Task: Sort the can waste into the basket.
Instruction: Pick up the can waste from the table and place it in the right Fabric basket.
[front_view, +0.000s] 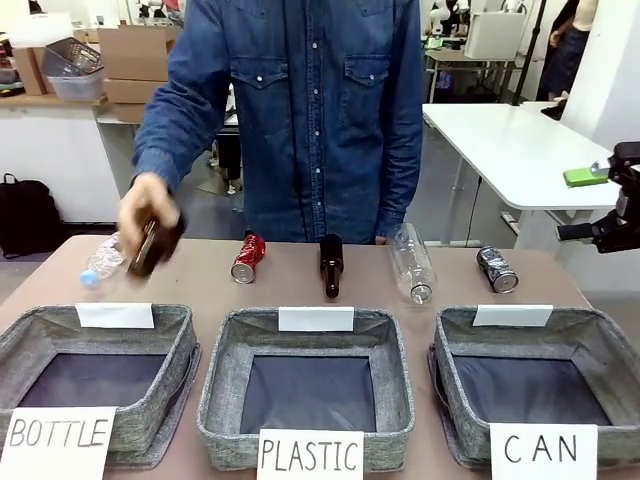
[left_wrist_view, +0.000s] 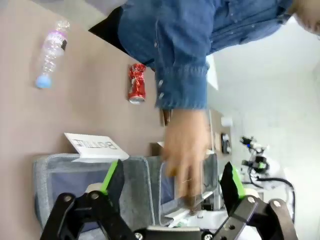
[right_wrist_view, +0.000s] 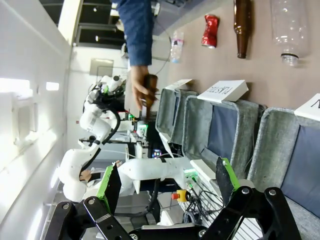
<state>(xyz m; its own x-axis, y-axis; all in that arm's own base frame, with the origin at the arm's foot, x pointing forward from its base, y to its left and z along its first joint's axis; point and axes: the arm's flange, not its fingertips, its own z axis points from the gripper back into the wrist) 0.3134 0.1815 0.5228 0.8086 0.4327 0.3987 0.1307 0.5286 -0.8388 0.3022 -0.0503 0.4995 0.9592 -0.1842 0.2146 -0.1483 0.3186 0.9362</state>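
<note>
Left claw (left_wrist_view: 171, 177): jaws spread wide, nothing gripped (a blurred hand shows beyond them in the left wrist view).
Right claw (right_wrist_view: 167, 176): jaws wide apart and holding nothing, up off the bench (front_view: 565, 285), with the row of baskets running along the right side of its own view.
Red can (front_view: 248, 258): lies crumpled on the bench, left of centre in the front view, behind the far left corner of the PLASTIC basket (front_view: 225, 400) and apart from it.
Dark can (front_view: 497, 269): on its side on the bench, right of centre, just behind the far rim of the CAN basket (front_view: 590, 332) (near it, not touching).
CAN basket: lower right of the front view, grey fabric with dark lining, nothing visible inside; a blank white tag (front_view: 512, 315) on the far rim and a "CAN" card (front_view: 541, 450) at the front.
BOTTLE basket (front_view: 150, 420): lower left, carded likewise.
Lying bottles: a brown glass bottle (front_view: 331, 265) in the middle, a large clear plastic bottle (front_view: 412, 263) to its right, and a small clear bottle with a blue cap (front_view: 100, 262) at the left.
Person: in a denim shirt (front_view: 300, 100) at the far side; one hand (front_view: 150, 212), blurred, grips a second brown bottle (front_view: 152, 250) above the bench at the left.
</note>
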